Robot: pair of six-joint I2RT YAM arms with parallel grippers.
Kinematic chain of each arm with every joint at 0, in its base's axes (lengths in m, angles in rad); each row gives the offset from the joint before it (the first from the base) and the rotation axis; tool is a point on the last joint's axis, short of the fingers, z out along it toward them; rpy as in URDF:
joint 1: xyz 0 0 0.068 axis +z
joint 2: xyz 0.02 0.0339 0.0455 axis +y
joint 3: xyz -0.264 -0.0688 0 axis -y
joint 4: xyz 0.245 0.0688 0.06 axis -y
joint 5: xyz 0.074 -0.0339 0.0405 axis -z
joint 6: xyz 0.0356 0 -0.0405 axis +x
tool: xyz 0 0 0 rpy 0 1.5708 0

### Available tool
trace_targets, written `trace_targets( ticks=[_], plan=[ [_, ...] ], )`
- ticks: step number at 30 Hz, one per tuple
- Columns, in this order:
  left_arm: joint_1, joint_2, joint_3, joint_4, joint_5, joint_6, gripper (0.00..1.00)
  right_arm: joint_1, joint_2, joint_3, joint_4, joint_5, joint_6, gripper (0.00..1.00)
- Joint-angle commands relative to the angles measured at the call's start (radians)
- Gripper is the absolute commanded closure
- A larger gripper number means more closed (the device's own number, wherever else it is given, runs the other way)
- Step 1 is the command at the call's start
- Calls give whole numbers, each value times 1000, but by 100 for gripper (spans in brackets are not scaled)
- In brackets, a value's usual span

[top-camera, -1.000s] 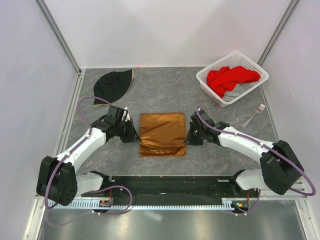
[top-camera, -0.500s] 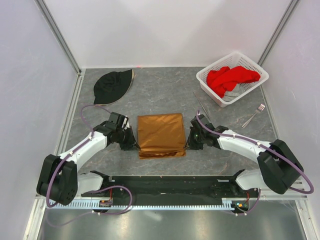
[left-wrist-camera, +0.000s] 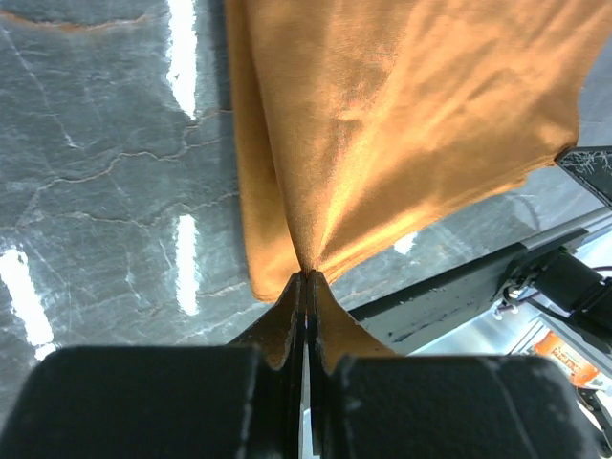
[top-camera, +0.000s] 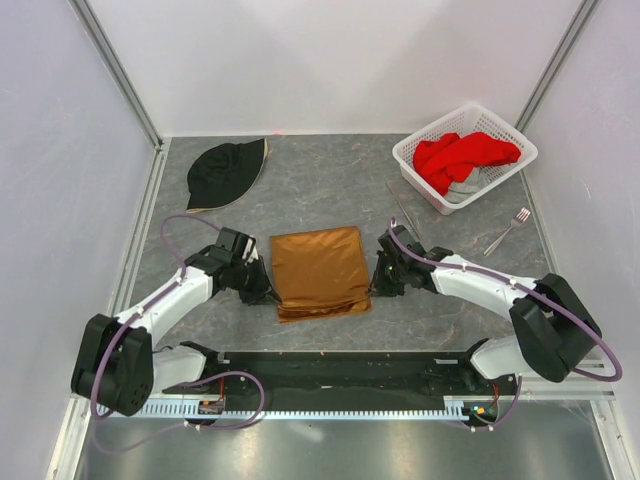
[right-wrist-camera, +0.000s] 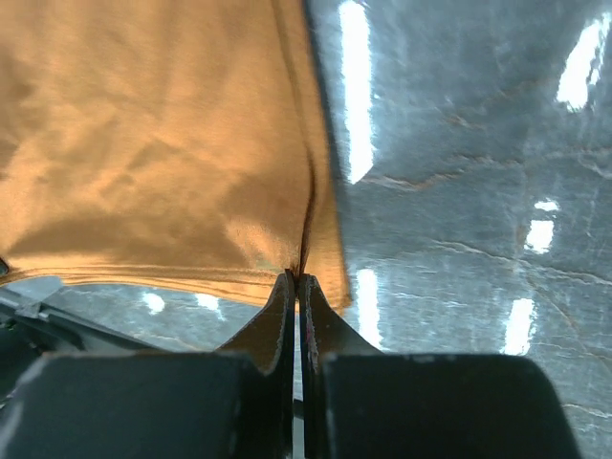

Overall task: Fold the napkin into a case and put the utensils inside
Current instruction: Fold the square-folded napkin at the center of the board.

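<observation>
Top view: napkin [top-camera: 318, 272] lies mid-tabletop [top-camera: 330, 190] between the two arms, mostly flat, with its near edge bunched. Left claw [top-camera: 268, 293] is at the napkin's near-left corner and right claw [top-camera: 377, 287] at its near-right corner, both touching the cloth. Fork [top-camera: 508, 231] lies far right, well apart from the napkin. Knife [top-camera: 403, 212] lies just beyond the right claw, off the cloth. White basket [top-camera: 415, 160] at back right holds a red cloth [top-camera: 465, 155]. Black hat [top-camera: 225, 172] is at back left.

Left wrist: left claw [left-wrist-camera: 306, 277] is closed tight, its fingers pinching a corner of the napkin [left-wrist-camera: 411, 105]. The cloth fans out from the tips, away from the camera, and is pulled into a crease at the pinch. Grey tabletop [left-wrist-camera: 105, 163] shows to the left.

Right wrist: right claw [right-wrist-camera: 296, 277] is closed tight on the napkin's [right-wrist-camera: 153, 134] edge near the corner. The cloth spreads left and ahead of the tips, with a fold line running up from the pinch. Tabletop [right-wrist-camera: 459, 191] is bare to the right of the tips.
</observation>
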Motion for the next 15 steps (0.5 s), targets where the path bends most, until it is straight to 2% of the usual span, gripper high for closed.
trace_targets(
  ticks=[1, 7, 15],
  plan=[
    [0, -78, 108, -66, 17, -8, 98, 4, -39, 98, -65, 24, -40, 100],
    [1, -135, 118, -111, 29, -18, 98, 4, -96, 98, -109, 2, -40, 100],
    [0, -157, 5, -85, 43, -54, 98, 2, -102, 32, -90, -11, -34, 100]
  ],
)
